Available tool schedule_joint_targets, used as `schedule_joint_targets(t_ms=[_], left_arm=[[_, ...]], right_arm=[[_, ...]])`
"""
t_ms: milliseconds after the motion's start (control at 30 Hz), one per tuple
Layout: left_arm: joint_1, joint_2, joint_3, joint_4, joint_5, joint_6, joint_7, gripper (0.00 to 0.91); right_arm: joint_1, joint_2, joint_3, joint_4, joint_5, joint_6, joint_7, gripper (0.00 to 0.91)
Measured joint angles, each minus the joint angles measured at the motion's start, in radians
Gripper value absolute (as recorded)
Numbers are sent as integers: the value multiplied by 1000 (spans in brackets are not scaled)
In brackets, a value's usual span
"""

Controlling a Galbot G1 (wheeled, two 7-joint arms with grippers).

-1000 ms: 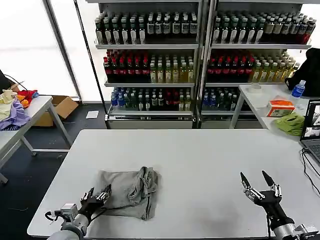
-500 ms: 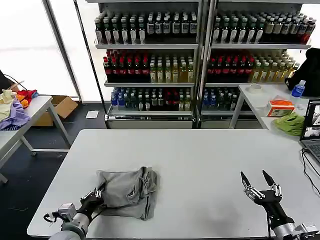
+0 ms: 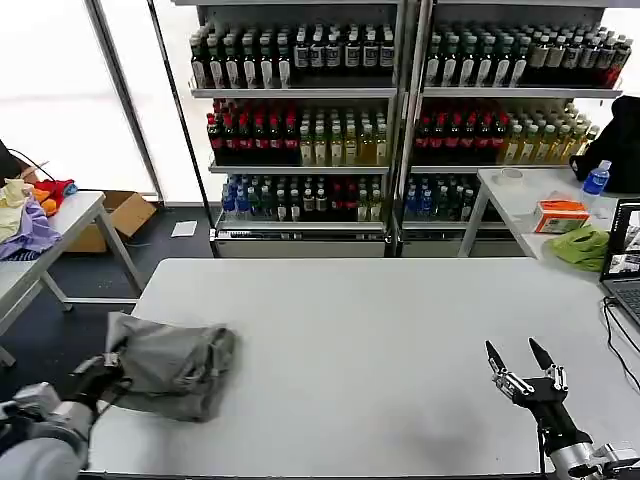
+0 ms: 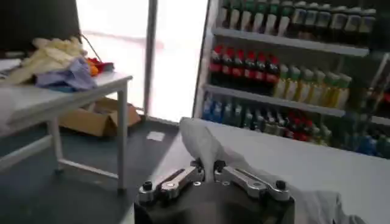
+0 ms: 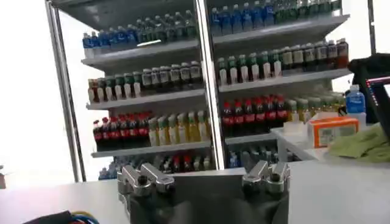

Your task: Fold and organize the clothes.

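A folded light grey shirt [image 3: 170, 365] lies bunched at the near left edge of the white table [image 3: 380, 330], partly hanging past that edge. My left gripper [image 3: 108, 368] is shut on its left corner. In the left wrist view the grey cloth [image 4: 204, 146] rises from between the closed left gripper [image 4: 207, 171] tips. My right gripper [image 3: 520, 352] stands open above the table's near right part, holding nothing; the right wrist view has its spread fingers [image 5: 143, 178] in front of the shelves.
Drink shelves [image 3: 400, 110] line the back. A side table at left [image 3: 50, 235] bears a heap of coloured cloth [image 3: 30, 210]. At right stand a second table with a lime-green cloth [image 3: 582, 247], an orange box [image 3: 560, 215] and a laptop [image 3: 625, 260].
My left gripper closed on the shirt and dragged it left along the table's near side to the left edge. The right gripper has stayed in place, open.
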Motion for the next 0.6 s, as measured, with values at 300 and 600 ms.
schedule_joint_targets(t_ms=[300, 600], left_arm=[[-12, 110, -121, 9, -50, 18, 3, 10], [-47, 68, 63, -58, 24, -21, -57, 10]], right_arm=[[0, -1, -6, -4, 3, 8, 0, 907], [-14, 5, -1, -6, 1, 22, 0, 907]])
